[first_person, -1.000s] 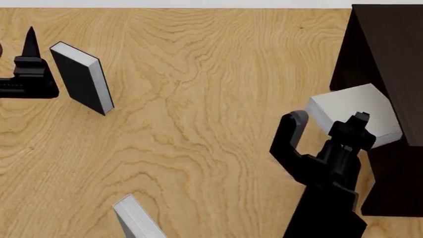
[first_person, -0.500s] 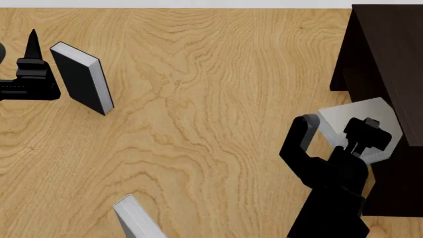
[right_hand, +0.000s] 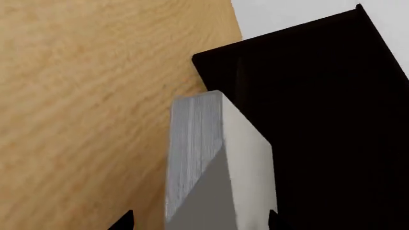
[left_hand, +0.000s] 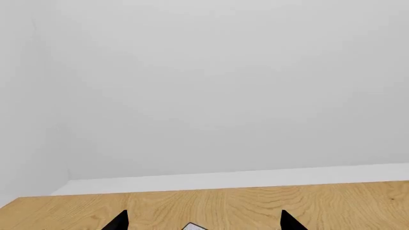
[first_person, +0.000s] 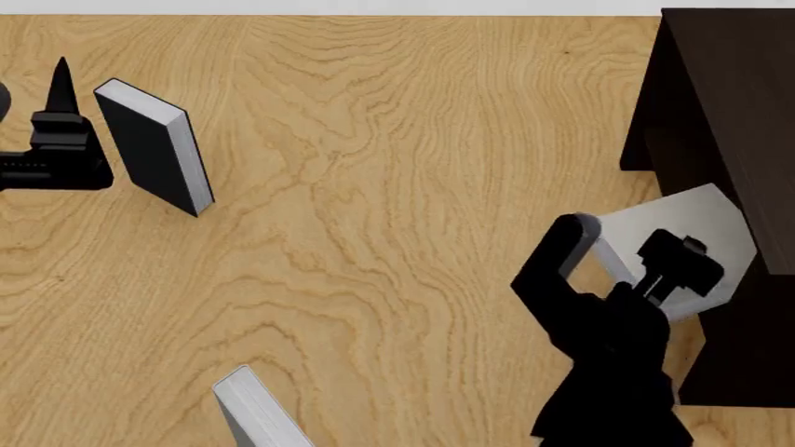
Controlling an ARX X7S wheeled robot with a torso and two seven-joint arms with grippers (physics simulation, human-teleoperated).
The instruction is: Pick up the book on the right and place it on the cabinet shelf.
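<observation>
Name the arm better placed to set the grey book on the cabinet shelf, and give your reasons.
Right. The right gripper is already open around the book at the cabinet opening. The left gripper sits far across the table, beside the black-covered book.

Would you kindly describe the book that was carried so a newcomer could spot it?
Find the dark cabinet at the table's right edge. The book is against its open front, between the right gripper's open fingers. Alone among the three books, it rests at the cabinet.

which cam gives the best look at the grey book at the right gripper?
Right wrist view: the book fills the lower middle of the frame, page edges and cover clear, against the dark cabinet. Head view shows it partly hidden by the right gripper. Left wrist view doesn't show it.
</observation>
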